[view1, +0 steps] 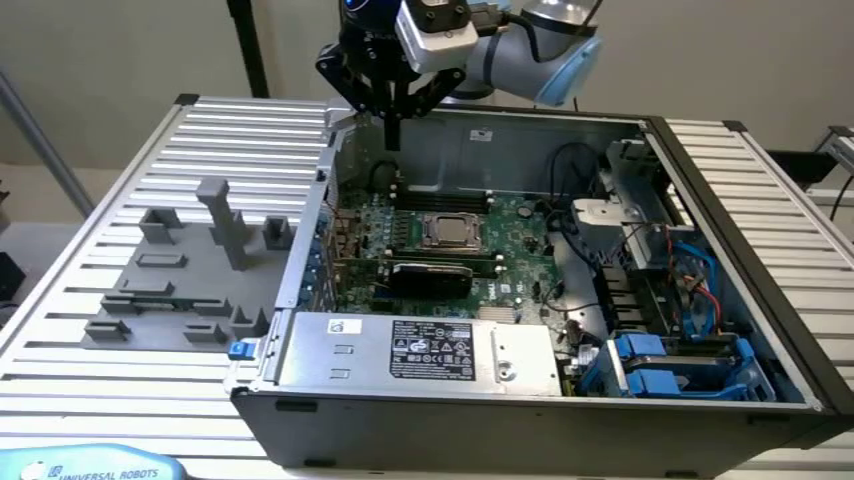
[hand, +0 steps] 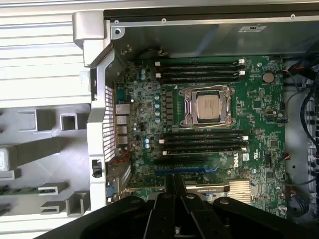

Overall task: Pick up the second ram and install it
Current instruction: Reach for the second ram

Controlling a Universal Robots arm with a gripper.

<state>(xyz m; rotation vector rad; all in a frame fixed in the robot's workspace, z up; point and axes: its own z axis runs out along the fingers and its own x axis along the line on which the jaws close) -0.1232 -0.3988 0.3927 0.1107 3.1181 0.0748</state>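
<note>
Hovering above the case (view1: pixel 507 150), gripper (view1: pixel 394 142) clenched empty; second ram (hand: pixel 19 190) apparently a thin green strip.

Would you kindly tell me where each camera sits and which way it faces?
Exterior view: raised, off the robot, looking down at an angle on the open computer case and grey fixture; the arm and shut gripper show at top.
Wrist view: on the wrist above the case, facing straight down onto the motherboard; the gripper's closed fingers show.
Both share: motherboard, processor, fixture, gripper.
</note>
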